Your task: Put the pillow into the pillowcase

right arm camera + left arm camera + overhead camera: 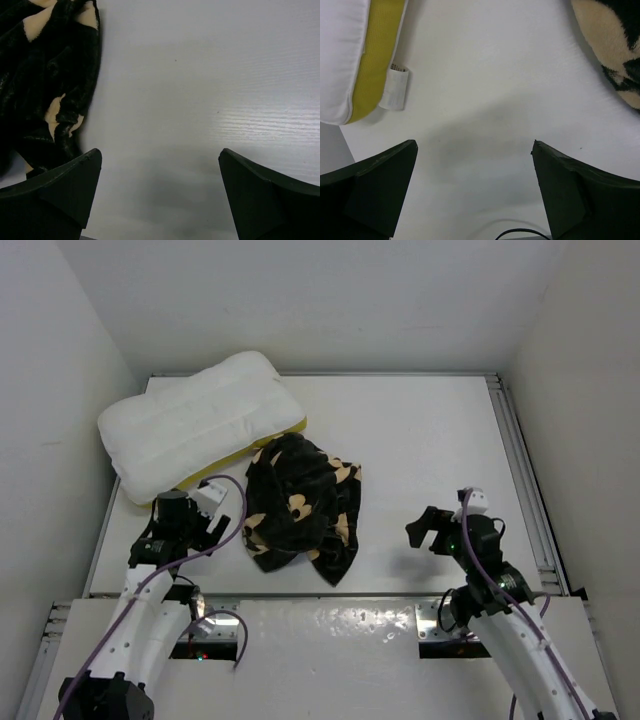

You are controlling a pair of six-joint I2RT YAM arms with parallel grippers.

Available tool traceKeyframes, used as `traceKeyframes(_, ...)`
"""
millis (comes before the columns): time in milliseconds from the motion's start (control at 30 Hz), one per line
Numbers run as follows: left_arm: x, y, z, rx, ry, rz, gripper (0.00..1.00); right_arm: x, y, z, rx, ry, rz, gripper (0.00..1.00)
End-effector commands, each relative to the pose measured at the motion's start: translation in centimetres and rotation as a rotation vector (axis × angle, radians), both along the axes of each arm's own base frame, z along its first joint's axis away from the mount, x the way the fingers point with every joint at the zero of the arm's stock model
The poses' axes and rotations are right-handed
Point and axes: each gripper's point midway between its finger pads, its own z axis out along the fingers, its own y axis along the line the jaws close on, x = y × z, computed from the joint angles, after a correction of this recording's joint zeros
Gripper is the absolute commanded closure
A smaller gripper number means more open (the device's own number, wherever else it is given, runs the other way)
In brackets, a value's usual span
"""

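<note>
As L gripper [475, 145] gapes, R gripper [160, 152] too

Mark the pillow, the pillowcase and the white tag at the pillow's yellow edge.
pillow [195, 420], top external view, middle of its white quilted top.
pillowcase [300, 508], top external view, centre of the crumpled black fabric.
white tag [395, 87], left wrist view, middle of the label.

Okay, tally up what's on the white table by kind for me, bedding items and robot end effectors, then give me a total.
Yellow-edged white puffy rectangular pillow: 1
Tan-flowered black soft fabric pillowcase: 1
Black two-finger end effectors, both open and holding nothing: 2, the left end effector and the right end effector
Total: 4
</note>
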Motion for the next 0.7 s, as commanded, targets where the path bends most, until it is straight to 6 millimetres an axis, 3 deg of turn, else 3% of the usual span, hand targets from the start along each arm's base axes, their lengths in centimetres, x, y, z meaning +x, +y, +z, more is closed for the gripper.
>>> traceKeyframes(0,1.2,0.5,1.4,-0.005,-0.082,0.044,0.0,0.7,1.0,1.3,0.024,-0.037,0.046,0.01)
traceKeyframes(100,1.5,1.2,1.9,0.007,-0.101,0.099,0.0,2.1,2.0,3.9,0.006,-0.094,0.113,0.01)
traceKeyframes(133,1.7,1.3,2.2,0.003,-0.11,0.113,0.0,3.0,2.3,6.3,-0.008,-0.143,0.142,0.01)
traceKeyframes(200,2.3,1.2,3.2,-0.008,-0.124,0.121,0.0,4.8,3.3,7.4,-0.042,-0.116,0.193,0.01)
traceKeyframes(233,2.5,1.2,3.7,-0.009,-0.126,0.121,0.0,6.2,4.1,10.9,-0.061,-0.172,0.228,0.01)
traceKeyframes(267,2.9,1.1,4.3,-0.013,-0.136,0.12,0.0,7.6,4.7,9.5,-0.102,-0.083,0.252,0.01)
traceKeyframes(300,3.5,1.1,5.7,-0.022,-0.152,0.126,0.0,8.1,6.1,9.8,-0.133,-0.064,0.301,0.01)
traceKeyframes(333,3.7,0.9,6.4,-0.026,-0.153,0.117,0.0,9.7,7.1,12.7,-0.181,-0.114,0.333,0.01)
traceKeyframes(367,4.0,0.7,7.0,-0.029,-0.157,0.105,0.0,10.7,7.7,10.2,-0.247,-0.012,0.352,0.01)
traceKeyframes(400,4.3,0.6,8.3,-0.029,-0.154,0.089,0.0,11.1,9.0,9.9,-0.271,0.009,0.393,0.01)
traceKeyframes(433,4.5,0.0,9.0,-0.041,-0.149,0.052,0.0,12.4,10.0,10.9,-0.258,-0.004,0.399,0.01)
traceKeyframes(467,4.3,-0.2,9.0,-0.02,-0.11,0.004,0.0,12.9,11.3,9.0,-0.227,0.05,0.446,0.04)
traceKeyframes(500,4.7,-1.3,10.3,-0.042,-0.124,-0.069,0.02,13.0,12.3,8.4,-0.197,0.062,0.479,0.12)
traceKeyframes(533,4.7,-2.1,10.6,-0.038,-0.11,-0.141,0.1,13.8,13.6,8.5,-0.154,0.03,0.508,0.33)
traceKeyframes(567,3.8,-2.8,10.3,0.014,-0.055,-0.278,0.39,13.8,14.9,7.0,-0.12,0.062,0.55,0.57)
traceKeyframes(600,3.7,-4.5,10.6,-0.009,-0.051,-0.391,0.5,14.1,15.5,6.5,-0.096,0.067,0.551,0.79)
traceKeyframes(633,3.8,-5.7,11.6,-0.002,-0.058,-0.464,0.57,14.8,16.3,6.4,-0.053,0.048,0.539,0.78)
traceKeyframes(667,4.0,-6.4,11.2,-0.001,-0.019,-0.498,0.59,15.2,16.5,5.7,-0.043,0.054,0.531,0.73)
